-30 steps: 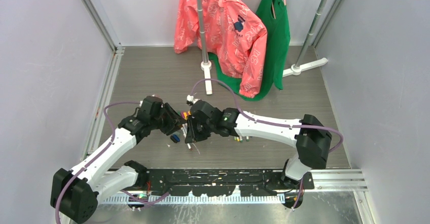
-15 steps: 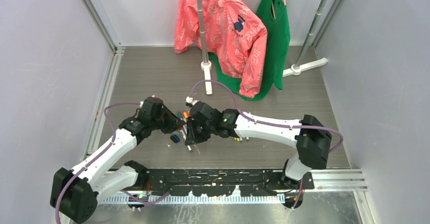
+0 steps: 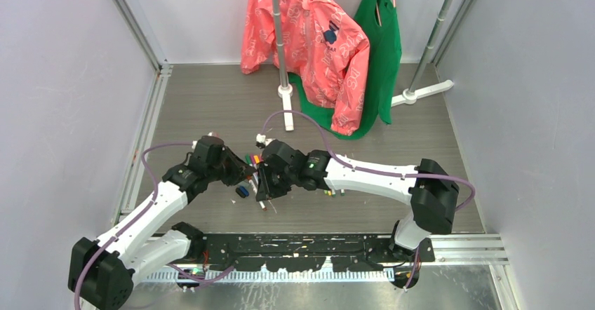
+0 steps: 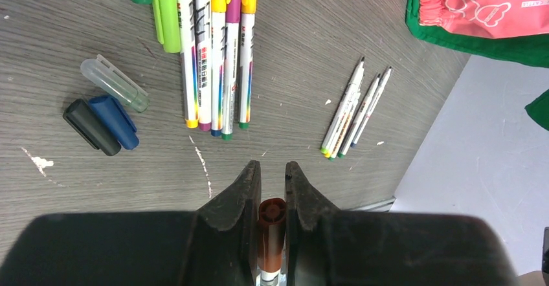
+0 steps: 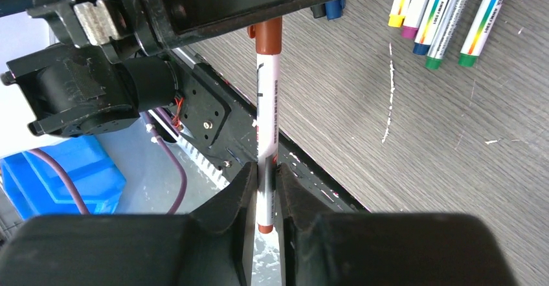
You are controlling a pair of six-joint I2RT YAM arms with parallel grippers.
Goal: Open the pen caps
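Right wrist view: the right claw (image 5: 264, 169) is pinched on the whitish barrel of one pen (image 5: 266, 111), close to its tail. The left claw (image 4: 272, 177) is pinched on that pen's brown cap (image 4: 272, 211). The pen spans the gap between the two claws and appears to be held off the worktop (image 4: 304, 33), by its near edge.

Risks, as judged:
- The right grip sits far from the cap, so a pull off the pen's axis could lever the barrel sideways or slide it through the pads.
- The cap offers little surface, so the left pads may slip off before it releases.
- A sudden release could jolt either part loose and drop it among the row of further pens (image 4: 213, 53) or the loose caps (image 4: 100, 121) lying nearby.

Condition of the item: the cap is short, round and dark reddish-brown. It looks fully seated, with no gap visible at the joint. The barrel carries dark print and a matching brown tail plug.
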